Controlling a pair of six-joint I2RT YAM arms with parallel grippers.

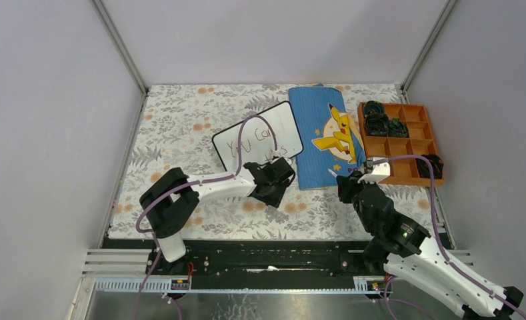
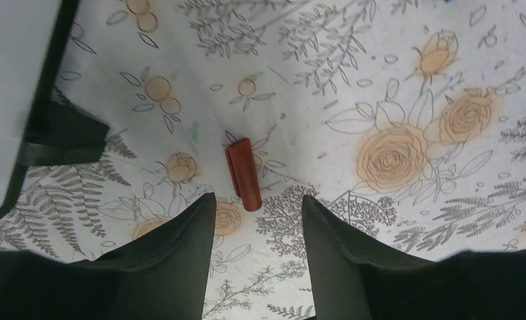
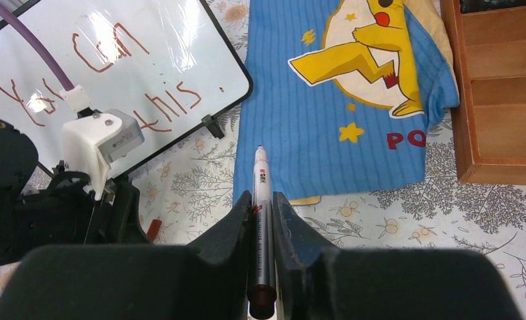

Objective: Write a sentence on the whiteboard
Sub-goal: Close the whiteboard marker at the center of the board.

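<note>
The whiteboard [image 1: 260, 137] lies tilted at the table's middle, and it also fills the upper left of the right wrist view [image 3: 40, 60]. The sentence [image 3: 107, 73] on it is in red-brown handwriting, "You can" above "this". My right gripper [image 3: 261, 198] is shut on a white and silver marker [image 3: 260, 167] whose tip points toward the blue cloth. My left gripper [image 2: 258, 200] hovers low by the board's near corner [image 2: 13, 100], its jaws apart with nothing between them. A red-brown marker cap [image 2: 242, 173] lies on the table just ahead of its fingertips.
A blue cloth with a yellow cartoon figure [image 1: 323, 137] lies right of the board. An orange compartment tray [image 1: 400, 143] holding dark items stands at the far right. Grey walls close in the floral table cover [image 1: 180, 127]. The left arm's purple cable arches over the board.
</note>
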